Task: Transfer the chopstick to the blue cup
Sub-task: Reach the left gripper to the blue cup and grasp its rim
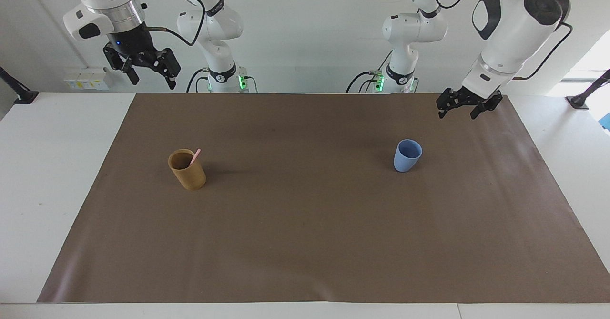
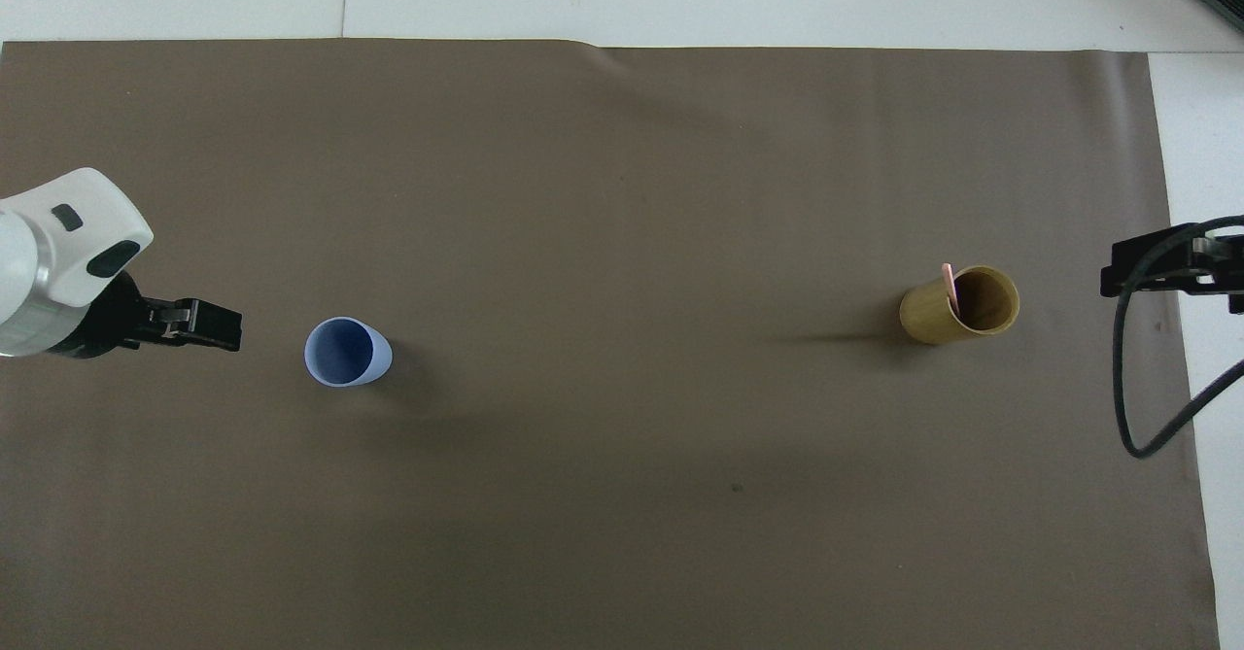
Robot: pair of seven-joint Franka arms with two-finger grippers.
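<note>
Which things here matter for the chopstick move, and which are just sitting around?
Job:
- chopstick, standing in the tan cup
- blue cup, empty
- left gripper, open
- right gripper, open

Idle:
- brown mat

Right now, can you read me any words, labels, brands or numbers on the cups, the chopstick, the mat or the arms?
None can be read.
blue cup: plain, no print.
tan cup: plain.
chopstick: plain.
brown mat: blank.
Arm bases: round marks, too small to read.
</note>
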